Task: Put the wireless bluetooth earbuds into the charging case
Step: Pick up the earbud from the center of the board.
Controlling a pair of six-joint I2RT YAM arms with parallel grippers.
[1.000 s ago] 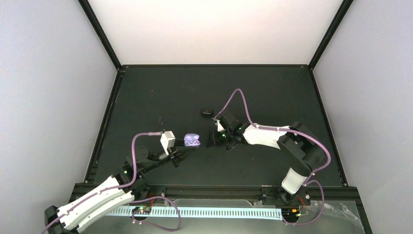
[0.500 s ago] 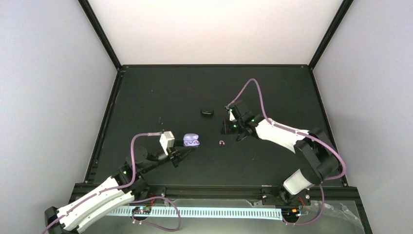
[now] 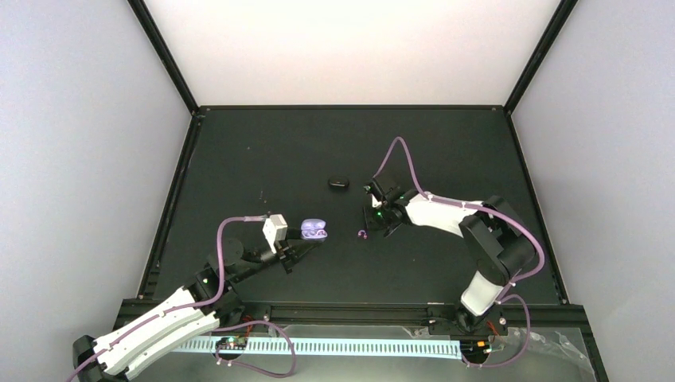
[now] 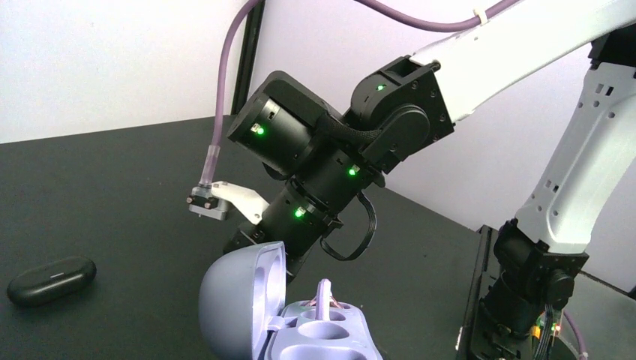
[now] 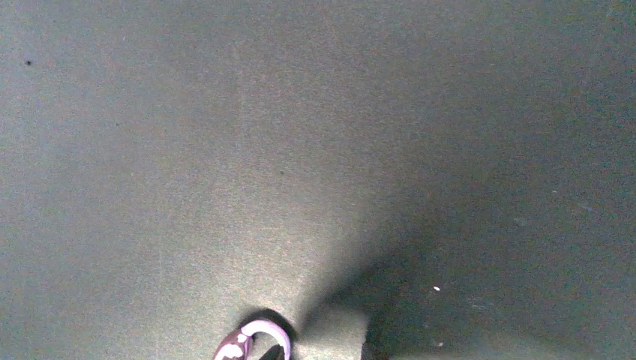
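Note:
My left gripper [image 3: 301, 241] is shut on the base of an open purple charging case [image 3: 313, 231] and holds it just above the table. In the left wrist view the case [image 4: 322, 334] has its lid [image 4: 232, 307] standing up and one purple earbud [image 4: 324, 294] sits in the far socket. A second purple earbud [image 3: 363, 234] lies on the mat to the right of the case. My right gripper [image 3: 372, 218] hovers just right of it, jaws slightly apart and empty. That earbud shows at the bottom edge of the right wrist view [image 5: 251, 341], left of the gripper [image 5: 328, 354].
A closed black oval case [image 3: 338, 184] lies on the mat behind the earbud and also shows in the left wrist view [image 4: 51, 280]. The black mat [image 3: 263, 159] is bounded by a black frame and white walls.
My right gripper left the purple case, swung back and right, then came forward-left beside the loose earbud, which was hidden a second ago. The left arm and case stayed still.

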